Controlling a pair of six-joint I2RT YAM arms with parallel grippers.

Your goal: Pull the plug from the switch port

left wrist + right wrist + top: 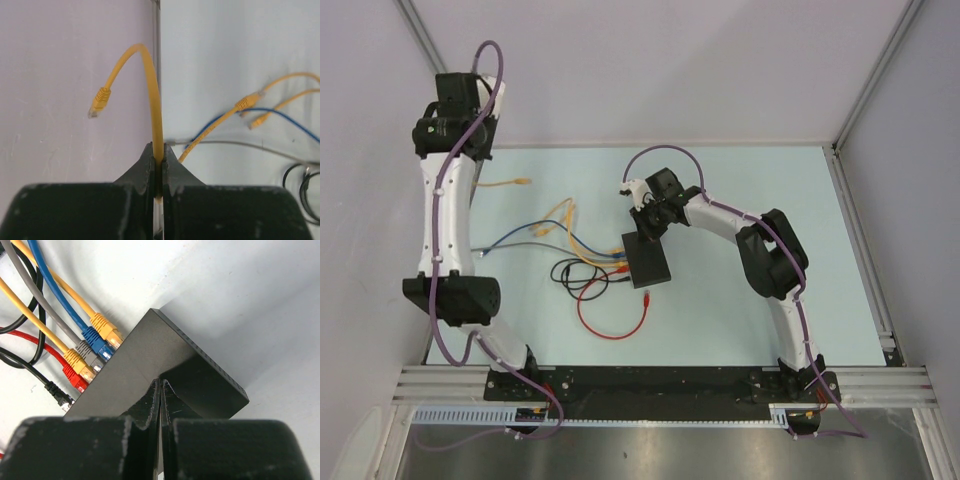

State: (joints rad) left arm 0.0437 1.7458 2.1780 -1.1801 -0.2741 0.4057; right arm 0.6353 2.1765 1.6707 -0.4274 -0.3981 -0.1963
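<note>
The left gripper is clamped tight on a yellow network cable, pinched between its two fingertips. From the pinch the cable rises, arches over to the left and ends in a yellow plug. The plug hangs free in the air in front of the pale wall and touches nothing. In the top view the left arm is raised high at the far left corner, well apart from the switch.

The right gripper has its fingers closed together with nothing between them. Its tips sit on the flat top of the black switch, near the middle of the light blue table.

Along the switch's port edge a row of plugs is seated side by side: a yellow one, a blue one, a grey one, another yellow one and a red one. A black lead ends by the box's near corner. The cables trail away leftward over the table, and the red cable loops toward the arm bases.
</note>
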